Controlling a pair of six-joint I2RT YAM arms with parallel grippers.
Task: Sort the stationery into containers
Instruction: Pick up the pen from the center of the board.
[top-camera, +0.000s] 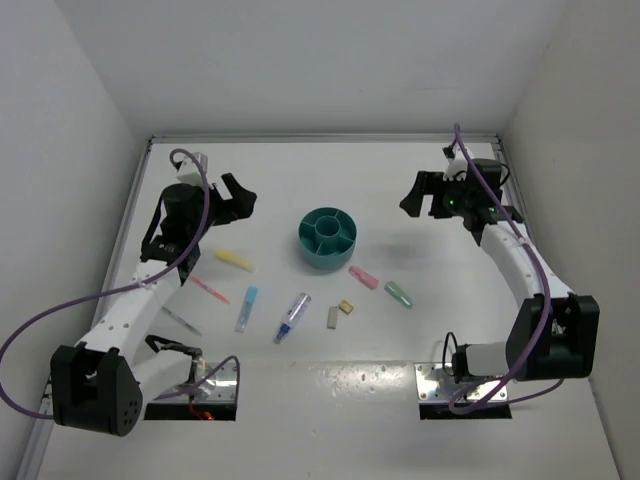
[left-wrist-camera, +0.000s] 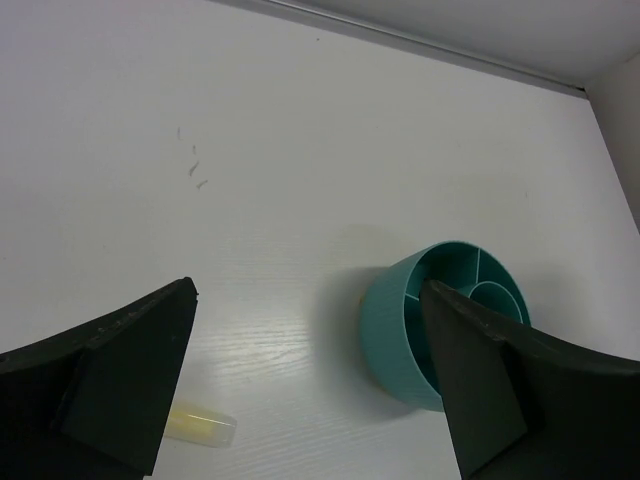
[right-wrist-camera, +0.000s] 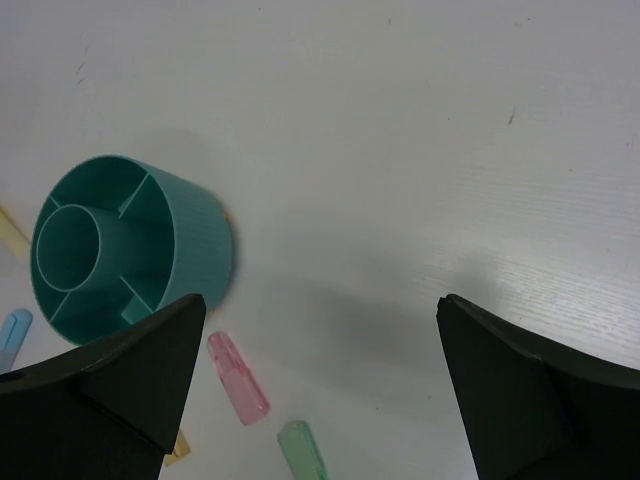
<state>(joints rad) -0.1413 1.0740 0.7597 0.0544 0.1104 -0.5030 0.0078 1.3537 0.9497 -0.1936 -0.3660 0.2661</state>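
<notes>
Black and spread wide, the left gripper (top-camera: 240, 198) holds nothing; its wrist view shows the teal organiser and the yellow marker beyond the fingers. The right gripper (top-camera: 410, 197) is equally wide apart and equally empty.

Both grippers hang above the table, level with the far side of the teal organiser (top-camera: 320, 258). The left gripper is to the organiser's left and the right gripper to its right. All compartments that show appear empty, so sorting has likely not begun.

The stationery lies in a loose band on the near side of the organiser. No item touches it.

Governing relation:
- The yellow marker (top-camera: 235, 261) lies nearer than the left gripper and almost directly below it in the top view. It appears low in the left wrist view, just beside the left finger (left-wrist-camera: 120, 380).
- Its long axis runs from far-left to near-right.
- The left arm is clearly the nearer one to this marker.
- The pink marker (top-camera: 363, 277) and green marker (top-camera: 399, 294) lie to the near right of the organiser, closer to the right arm.

A pick of the yellow marker would probably call for a short retreat toward the near edge, a descent, and fingers set across its axis.
</notes>
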